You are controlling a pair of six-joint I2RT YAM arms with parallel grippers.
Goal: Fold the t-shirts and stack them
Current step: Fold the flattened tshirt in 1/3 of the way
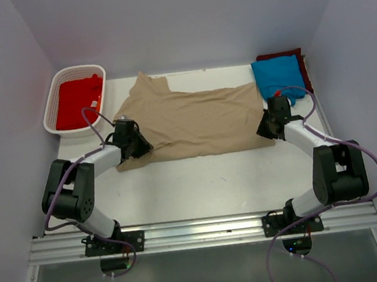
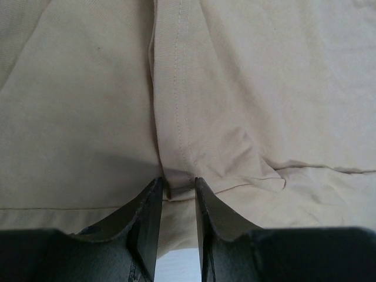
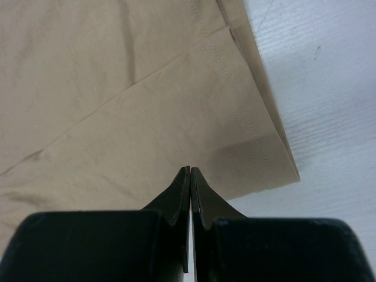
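Note:
The tan t-shirt (image 1: 200, 122) lies spread across the middle of the table, collar towards the back left. My left gripper (image 1: 141, 146) is at its front left corner. In the left wrist view the jaws (image 2: 178, 185) stand close together with a bunched fold of the tan t-shirt (image 2: 247, 88) between the tips, not yet pinched. My right gripper (image 1: 264, 131) is at the shirt's right hem. In the right wrist view it (image 3: 191, 170) is fully shut over the tan cloth (image 3: 117, 88), and no cloth shows between the jaws. A folded blue t-shirt (image 1: 278, 76) lies on a maroon one (image 1: 299, 53) at the back right.
A white lattice basket (image 1: 51, 105) at the back left holds a red t-shirt (image 1: 78, 102). White walls enclose the table on the left, back and right. Bare white table (image 1: 207, 186) stretches between the tan shirt and the arm bases.

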